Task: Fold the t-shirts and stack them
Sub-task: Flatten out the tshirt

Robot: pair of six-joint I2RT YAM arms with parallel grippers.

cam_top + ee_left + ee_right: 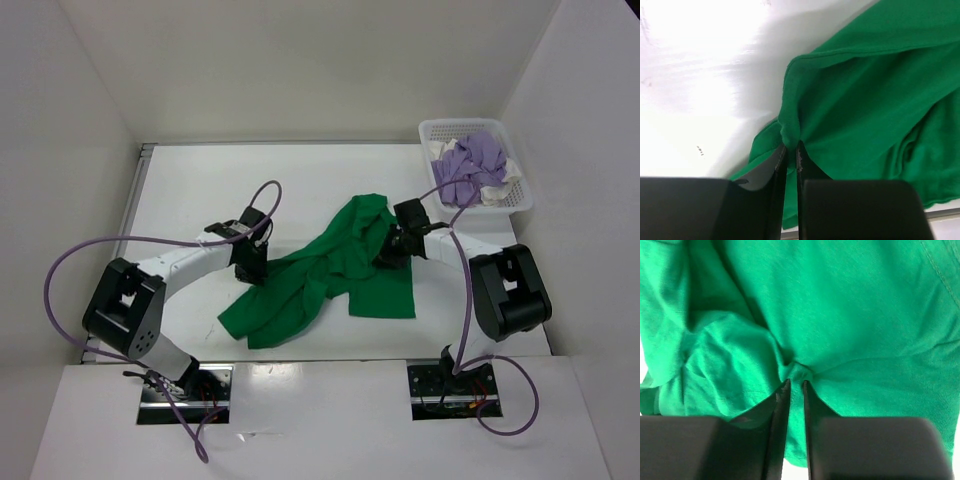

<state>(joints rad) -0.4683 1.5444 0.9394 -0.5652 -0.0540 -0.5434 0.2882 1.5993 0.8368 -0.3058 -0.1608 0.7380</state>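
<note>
The green t-shirt (330,275) lies crumpled and partly spread in the middle of the white table (200,180), running from the near left to the far right. The left gripper (791,146) is at the left edge of this shirt with its fingers pressed almost together on a small fold of the hem, and the right gripper (795,382) pinches a bunched fold at the right part of the same shirt in the same manner. The purple t-shirt (470,165) and the white t-shirt (493,196) lie together in the basket (440,127) at the far right corner, well apart from both grippers.
</note>
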